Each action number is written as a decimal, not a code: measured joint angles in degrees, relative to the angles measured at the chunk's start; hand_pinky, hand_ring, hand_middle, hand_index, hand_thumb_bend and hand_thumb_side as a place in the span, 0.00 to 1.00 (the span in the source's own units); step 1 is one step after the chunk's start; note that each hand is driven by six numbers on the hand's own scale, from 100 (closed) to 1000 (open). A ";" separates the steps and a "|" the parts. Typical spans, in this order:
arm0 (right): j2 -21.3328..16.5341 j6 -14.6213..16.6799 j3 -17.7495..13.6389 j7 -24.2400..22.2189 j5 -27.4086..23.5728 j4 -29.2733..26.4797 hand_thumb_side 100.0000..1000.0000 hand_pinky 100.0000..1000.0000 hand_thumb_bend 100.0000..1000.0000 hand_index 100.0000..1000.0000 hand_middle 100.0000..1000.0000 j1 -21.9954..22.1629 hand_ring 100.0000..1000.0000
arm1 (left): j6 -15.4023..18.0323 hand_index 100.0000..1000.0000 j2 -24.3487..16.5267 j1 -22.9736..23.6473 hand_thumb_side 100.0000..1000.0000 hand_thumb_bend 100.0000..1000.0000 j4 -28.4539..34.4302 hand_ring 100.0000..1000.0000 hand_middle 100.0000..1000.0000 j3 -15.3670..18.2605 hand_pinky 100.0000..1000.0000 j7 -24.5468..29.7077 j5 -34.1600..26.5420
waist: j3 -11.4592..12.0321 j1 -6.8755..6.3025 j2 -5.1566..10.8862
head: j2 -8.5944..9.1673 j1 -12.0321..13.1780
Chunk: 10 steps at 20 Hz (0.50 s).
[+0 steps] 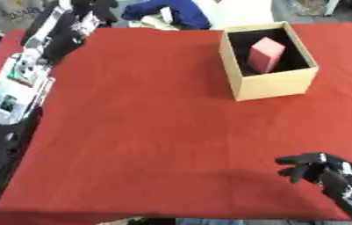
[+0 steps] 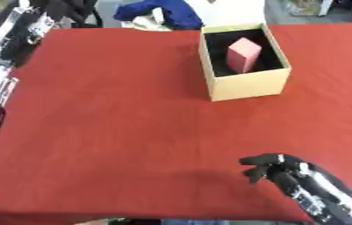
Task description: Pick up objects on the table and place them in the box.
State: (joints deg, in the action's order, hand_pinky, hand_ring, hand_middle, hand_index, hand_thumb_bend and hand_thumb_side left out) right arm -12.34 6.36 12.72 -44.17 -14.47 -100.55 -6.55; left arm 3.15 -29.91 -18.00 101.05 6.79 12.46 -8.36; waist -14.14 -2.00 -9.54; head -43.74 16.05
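An open cardboard box (image 1: 274, 85) stands on the red table (image 1: 148, 132) at the far right. A pink block (image 1: 265, 55) sits turned at an angle inside it, near the box's middle. My right hand (image 1: 307, 166) hovers low over the near right of the table, well short of the box, its fingers relaxed and holding nothing. My left arm (image 1: 25, 74) stretches along the table's left edge. Its dark hand (image 1: 94, 11) is past the far left corner, far from the box. No loose object shows on the cloth.
A blue cloth bundle (image 1: 171, 11) and something white lie just beyond the far edge, to the left of the box. The table's near edge runs along the bottom of the view.
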 measured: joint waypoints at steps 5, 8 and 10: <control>0.01 0.04 -0.01 0.04 0.12 0.00 0.61 0.83 0.00 0.81 0.53 -0.01 0.90 | -0.85 0.77 1.97 1.93 0.73 0.13 0.40 0.59 0.63 1.09 1.00 0.09 -0.79 | 0.30 0.06 -0.08 | -0.04 -0.05; 0.01 0.04 -0.01 0.04 0.19 0.00 0.60 0.83 0.00 0.81 0.53 -0.01 0.90 | -1.19 0.77 2.98 2.53 0.70 0.13 0.69 0.59 0.62 1.34 1.00 0.29 -0.85 | 0.14 0.09 -0.25 | -0.04 -0.11; 0.01 0.06 0.00 0.02 0.20 0.00 0.60 0.83 0.00 0.81 0.53 -0.01 0.90 | -1.43 0.77 3.52 2.88 0.74 0.12 0.89 0.59 0.62 1.51 1.00 0.50 -0.96 | 0.22 0.23 -0.31 | -0.04 -0.13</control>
